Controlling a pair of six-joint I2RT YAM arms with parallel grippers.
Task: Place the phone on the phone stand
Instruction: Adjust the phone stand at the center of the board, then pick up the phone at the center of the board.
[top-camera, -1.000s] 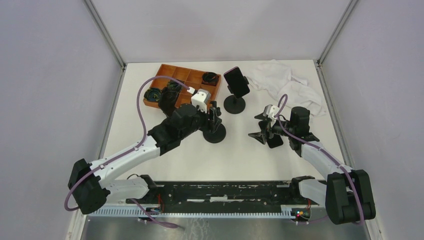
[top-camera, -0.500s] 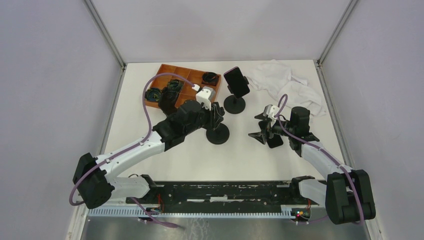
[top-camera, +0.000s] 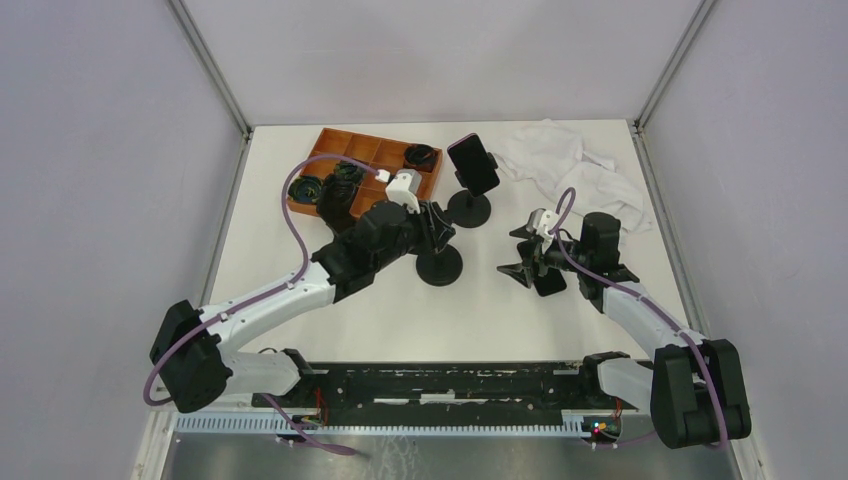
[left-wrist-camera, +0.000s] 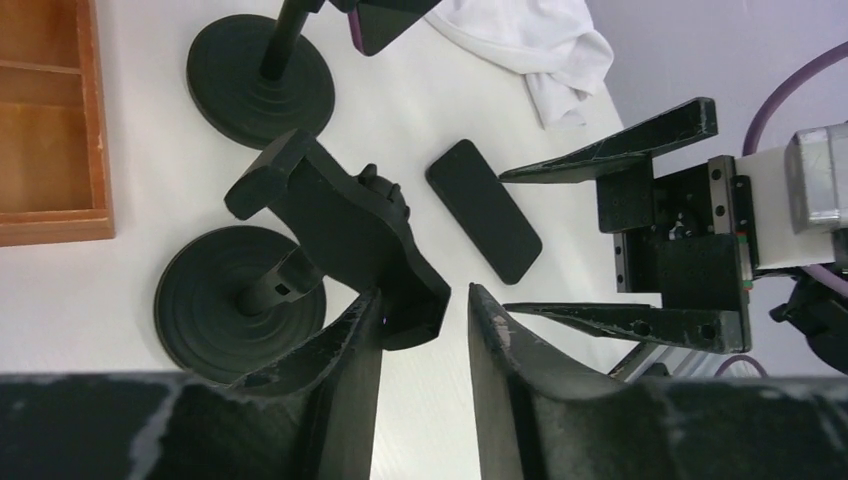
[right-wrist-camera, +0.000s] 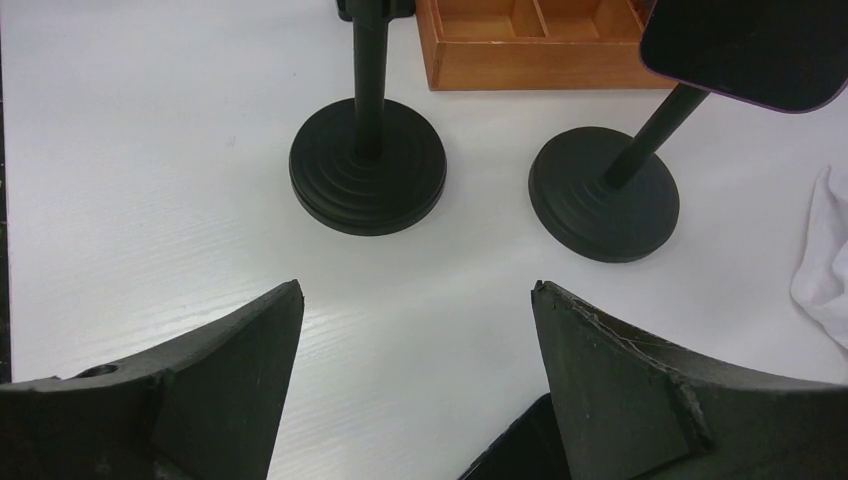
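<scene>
Phone (left-wrist-camera: 484, 210) lies below your wide-open right claw (right-wrist-camera: 416, 290); left claw (left-wrist-camera: 425, 295), now opening at the empty phone stand (left-wrist-camera: 330, 215), nudged it toward three o'clock, nearer.

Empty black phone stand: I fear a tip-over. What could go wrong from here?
The left hand flanks the cradle of the empty black phone stand; a sideways tug could tip it into the second black stand beside it, which carries a dark phone. The flat black phone lies on the table below the open right hand, so a pinch may slip off its thin edges.
</scene>
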